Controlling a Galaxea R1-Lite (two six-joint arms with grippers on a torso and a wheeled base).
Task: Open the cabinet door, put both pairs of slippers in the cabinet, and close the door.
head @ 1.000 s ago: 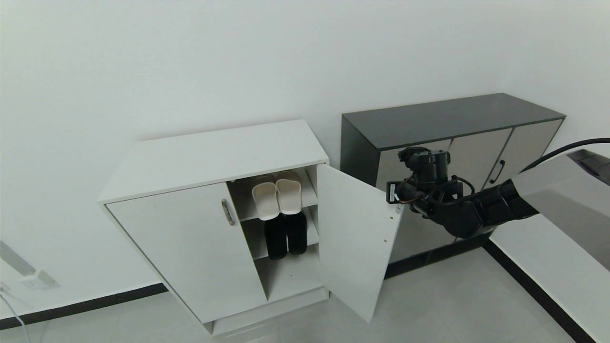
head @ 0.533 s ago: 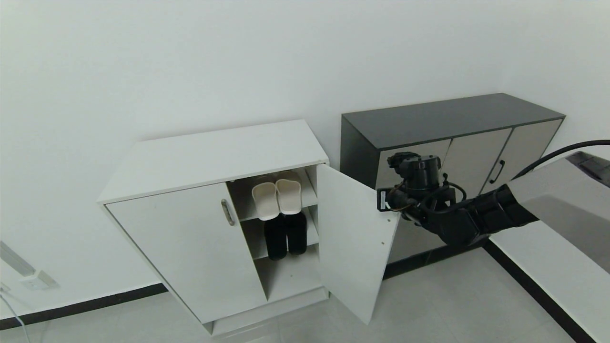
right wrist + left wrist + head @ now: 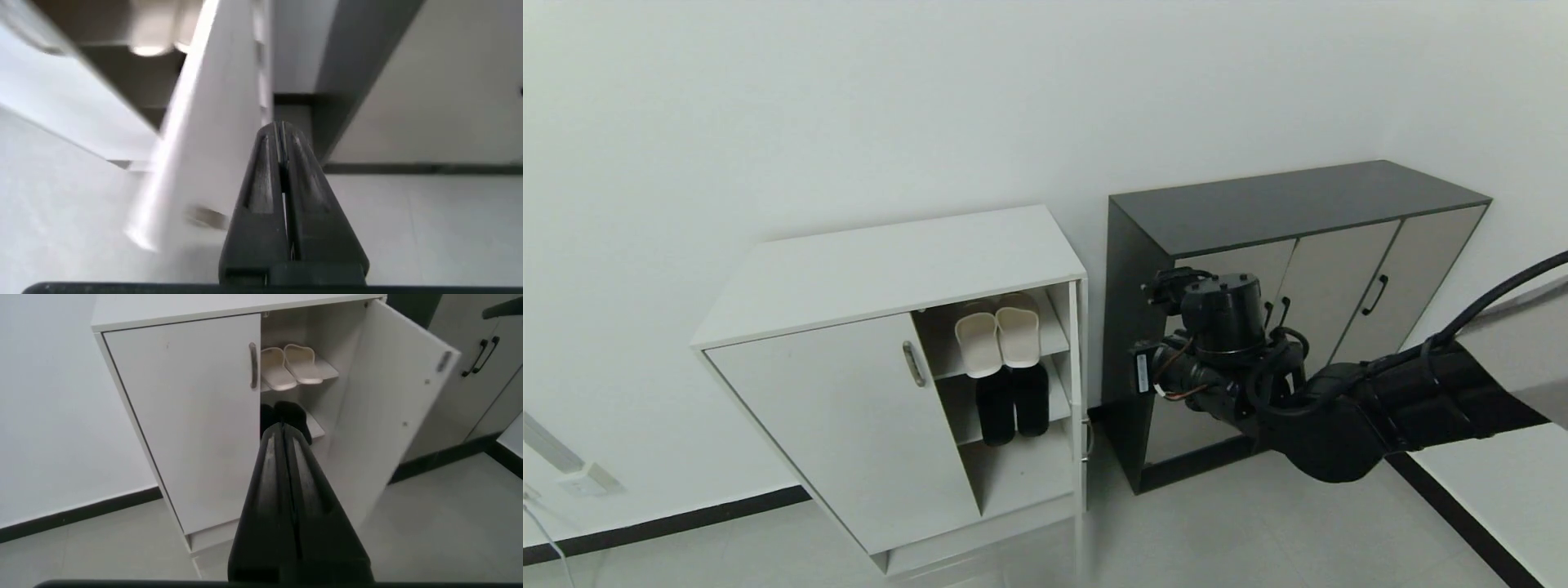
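Observation:
The white cabinet (image 3: 890, 269) has its left door (image 3: 849, 425) closed and its right door (image 3: 1081, 392) standing straight out, edge-on in the head view. Inside, a pair of white slippers (image 3: 998, 339) lies on the upper shelf and a black pair (image 3: 1013, 404) on the shelf below. My right gripper (image 3: 1143, 371) is shut, just right of the door's outer face; in the right wrist view its tip (image 3: 282, 131) is against the door (image 3: 212, 122). My left gripper (image 3: 282, 433) is shut and empty, low before the cabinet, pointing at the black slippers (image 3: 288, 418) under the white pair (image 3: 298, 366).
A dark cabinet (image 3: 1298, 204) with closed grey doors stands right of the white one, close behind my right arm. A white wall (image 3: 1503, 490) runs along the right. A power outlet (image 3: 580, 482) sits on the wall at lower left. Open floor lies in front.
The right door has swung from wide open to about square with the cabinet front. My right arm has moved left with it, against its outer face.

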